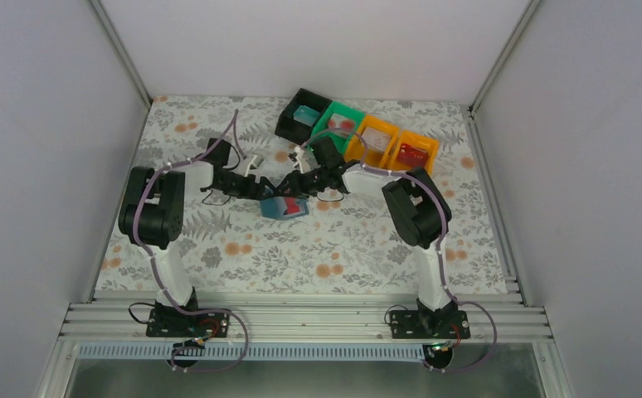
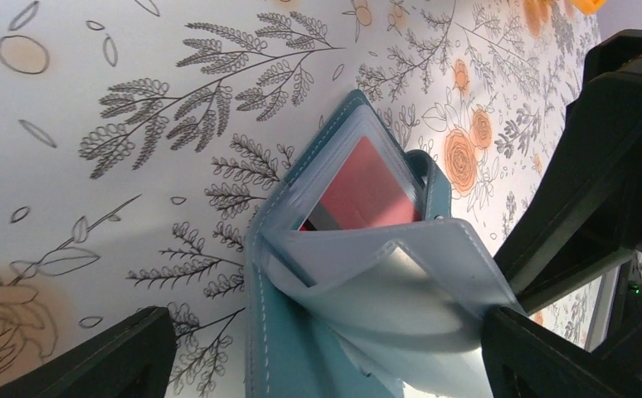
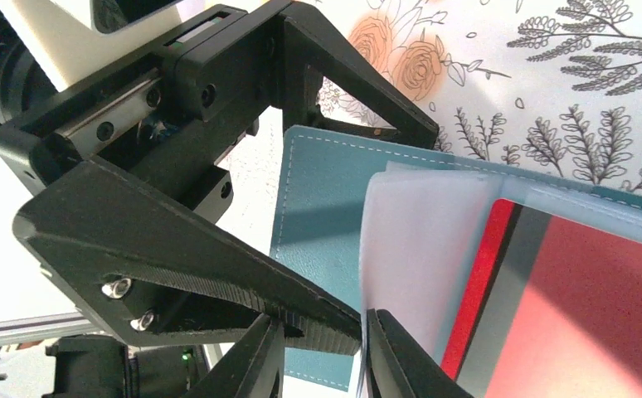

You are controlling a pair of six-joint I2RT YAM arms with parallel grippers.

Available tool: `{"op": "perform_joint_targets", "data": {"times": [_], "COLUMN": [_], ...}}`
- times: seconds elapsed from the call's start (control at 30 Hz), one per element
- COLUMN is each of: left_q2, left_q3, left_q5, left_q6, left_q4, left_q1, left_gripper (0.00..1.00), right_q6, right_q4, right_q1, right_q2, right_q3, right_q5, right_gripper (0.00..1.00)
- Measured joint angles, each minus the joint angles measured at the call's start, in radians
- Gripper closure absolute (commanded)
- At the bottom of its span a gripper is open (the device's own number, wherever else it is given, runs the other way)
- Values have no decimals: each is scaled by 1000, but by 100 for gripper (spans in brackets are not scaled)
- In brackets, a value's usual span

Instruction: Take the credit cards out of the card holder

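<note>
Left wrist view, left claw [image 2: 326, 323] spread wide astride open holder [image 2: 276, 356] on table [image 2: 135, 207], red card [image 2: 363, 186] seen in pocket [image 2: 334, 153], right claw [image 3: 324, 332] narrowed at pocket leaf [image 3: 409, 240], grip undetermined.

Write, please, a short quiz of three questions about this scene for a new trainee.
1. True or false: the left pincer stands open, one finger on each side of the card holder.
2. Which colour has the card that shows inside the holder? A teal, B red, C yellow.
3. How many plastic bins stand in a row?
Key: 1 true; 2 B; 3 four.
</note>
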Motion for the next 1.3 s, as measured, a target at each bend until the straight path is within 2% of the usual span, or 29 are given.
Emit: {"op": "perform_joint_targets", "data": {"times": [0.17, 0.67, 0.77, 0.8, 0.87, 1.07, 1.13, 1.3], "left_q2": [-17, -30, -33, -32, -32, -33, -33, -33], "left_q3": [-10, -45, -53, -55, -57, -70, -70, -69], "left_q5": [-5, 85, 96, 96, 99, 129, 133, 138], "left_q6": [15, 56, 55, 52, 49, 50, 46, 45], "left_q4": [-12, -56, -53, -50, -49, -50, -51, -60], "left_q1": [13, 67, 76, 77, 77, 57, 51, 55], "left_gripper": [0, 2, 13, 25, 39, 69, 74, 76], "right_q6": [68, 403, 467, 489, 526, 549, 548, 524], "right_q4": [24, 304, 355, 379, 412, 427, 426, 391], "right_q1": [11, 77, 91, 92, 95, 108, 108, 97], "right_q2": [0, 21, 37, 44, 50, 24, 8, -38], "right_q3": [0, -61, -64, -69, -80, -132, -146, -177], "right_q5": [-7, -20, -19, -18, -7, 100, 130, 193], "right_gripper": [64, 44, 43, 43, 43, 41, 41, 37]}}
